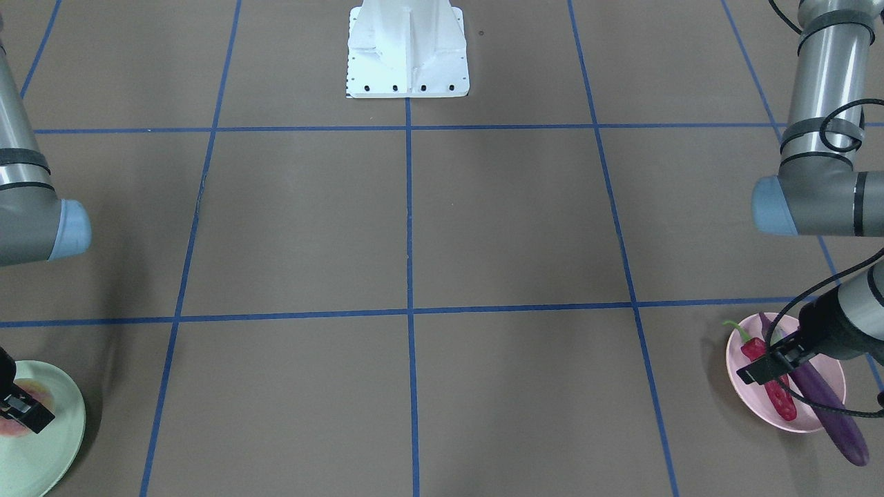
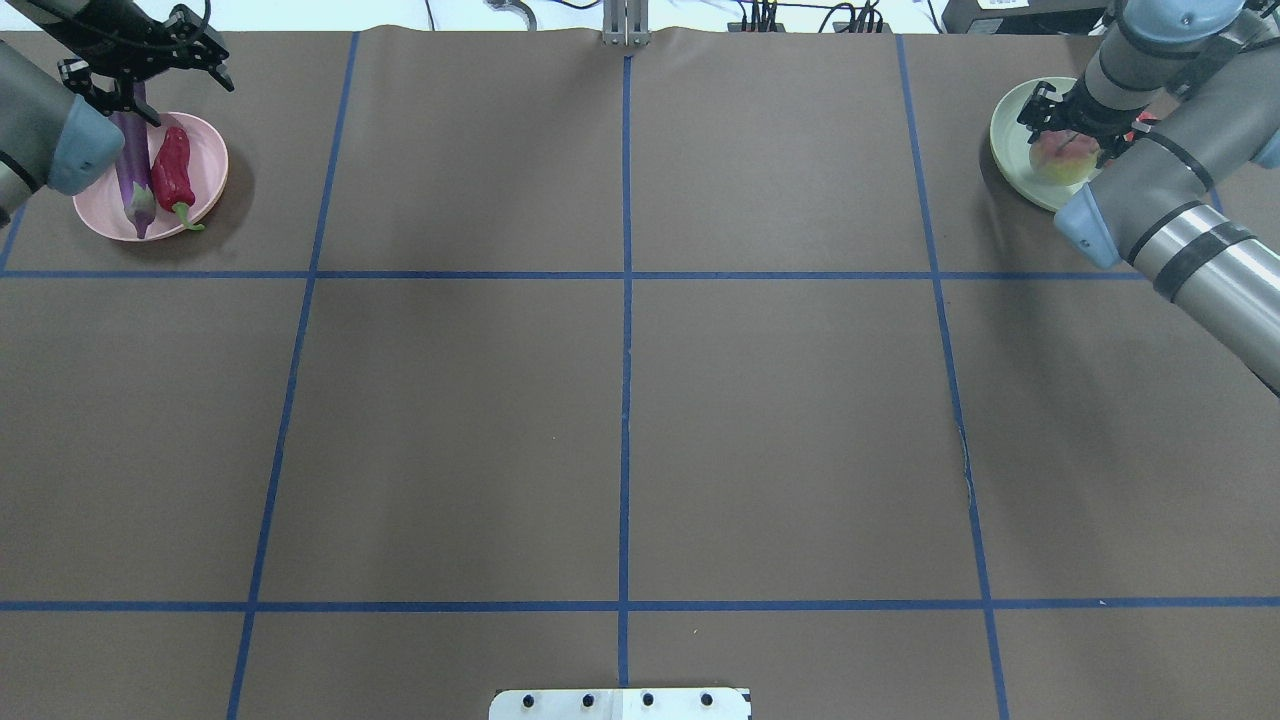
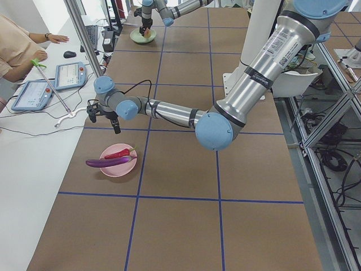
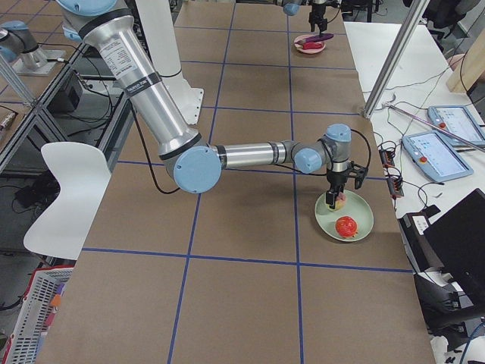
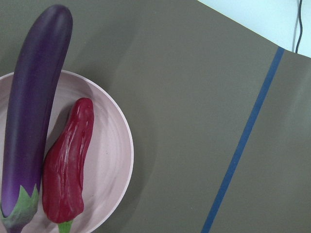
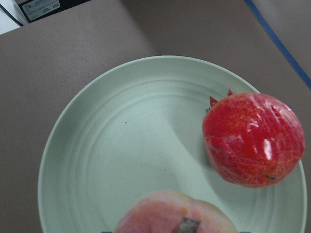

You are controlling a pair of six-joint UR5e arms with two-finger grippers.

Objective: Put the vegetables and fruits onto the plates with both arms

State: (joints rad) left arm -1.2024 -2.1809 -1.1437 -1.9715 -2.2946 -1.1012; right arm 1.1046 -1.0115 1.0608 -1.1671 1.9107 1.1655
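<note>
**Four pieces plated, right arm finishing on the peach**

Front-facing view: the pink plate (image 1: 749, 395) sits at the far table corner on the robot's left. It carries the red chili (image 1: 782, 402) and the eggplant (image 1: 829, 407), whose tip overhangs the rim. The left gripper (image 1: 763, 366) hangs over them. At the other far corner, the right gripper (image 1: 24, 411) is low over the mint plate (image 1: 59, 442).

Overhead: the left jaws are spread with nothing between them, above the pink plate's far rim. The right jaws stand astride the peach (image 2: 1062, 160), and I cannot tell whether they are pressing it or have let go.

Left side view: the near arm's gripper is up off the table, clear of its plate.

Right side view: the peach and the pomegranate (image 4: 346, 226) are both inside the mint plate, close together.

Left wrist view: the eggplant and chili lie lengthwise, touching.

Right wrist view: the pomegranate rests on the plate, and the peach is right under the camera.

My read is that this is the last placement. The next move calls for the right jaws to be parted and to lift straight up so the round peach doesn't roll. After that, both arms can pull back.
</note>
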